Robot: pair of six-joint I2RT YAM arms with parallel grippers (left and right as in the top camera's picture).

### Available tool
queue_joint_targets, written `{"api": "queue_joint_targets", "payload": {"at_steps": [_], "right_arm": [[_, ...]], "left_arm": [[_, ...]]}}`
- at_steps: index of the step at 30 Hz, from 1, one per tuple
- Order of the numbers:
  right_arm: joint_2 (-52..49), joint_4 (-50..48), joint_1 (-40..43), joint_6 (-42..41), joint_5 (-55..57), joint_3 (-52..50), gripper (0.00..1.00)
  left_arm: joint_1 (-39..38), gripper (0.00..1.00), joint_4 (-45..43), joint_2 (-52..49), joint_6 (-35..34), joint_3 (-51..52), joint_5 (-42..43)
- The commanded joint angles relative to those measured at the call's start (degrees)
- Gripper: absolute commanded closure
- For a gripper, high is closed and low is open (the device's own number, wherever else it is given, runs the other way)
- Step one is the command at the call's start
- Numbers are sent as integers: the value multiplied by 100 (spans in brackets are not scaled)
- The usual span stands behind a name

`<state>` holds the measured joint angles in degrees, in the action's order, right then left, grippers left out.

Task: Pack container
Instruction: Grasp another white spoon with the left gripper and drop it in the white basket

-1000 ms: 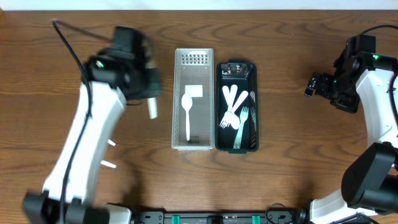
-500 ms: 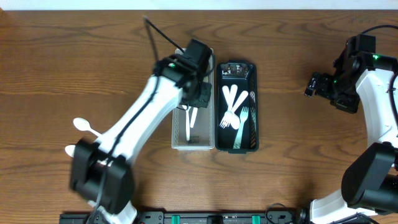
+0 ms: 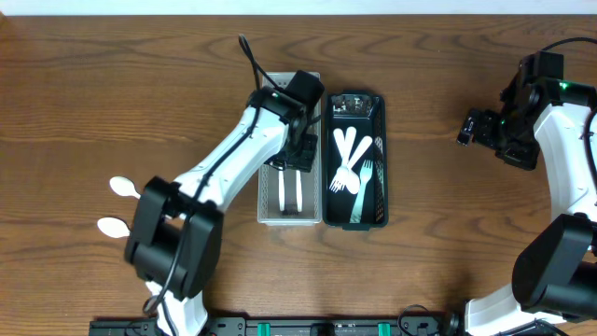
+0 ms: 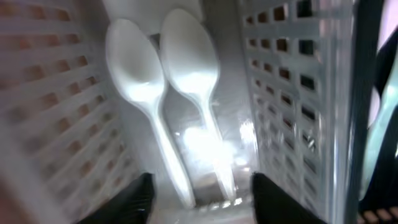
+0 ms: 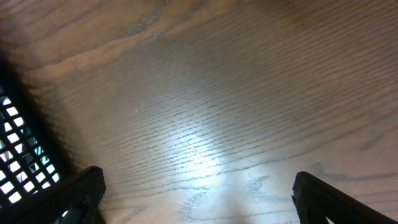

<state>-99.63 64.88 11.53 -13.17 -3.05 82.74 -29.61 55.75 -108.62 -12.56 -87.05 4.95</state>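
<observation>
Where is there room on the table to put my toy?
Bare wood lies between the black tray and the right arm, and left of the white bin, above two loose spoons. The bins are crowded; the left arm reaches into the white one.

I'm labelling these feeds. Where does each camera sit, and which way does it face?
Overhead: above the table, facing straight down on the white basket, black basket, left tool and right tool.
Left wrist: on the left arm, above the white basket, facing two white spoons; own fingertips at the bottom.
Right wrist: on the right arm, facing bare table; own fingertips in the lower corners.
Shared: overhead and left wrist both show the white spoons.
</observation>
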Motion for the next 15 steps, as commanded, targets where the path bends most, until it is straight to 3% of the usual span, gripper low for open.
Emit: {"api": "queue_joint_targets", "payload": {"at_steps": [1,5,8,15], "right_arm": [[-4,4,-46,131,-22,-15,1],[-4,11,-46,186,-20,-15,1],[-4,28,-46,302,-20,-15,1],[-4,70,-46,365,-22,-15,1]], "left_arm": [[155,36,162,894,-28,-295,-710],[654,26,496,1917,-562,-295,-1344],[1327,2,793,2498,-1082,-293,-1493],[3663,2,1384,2957,-2013,-127,-1377]]}}
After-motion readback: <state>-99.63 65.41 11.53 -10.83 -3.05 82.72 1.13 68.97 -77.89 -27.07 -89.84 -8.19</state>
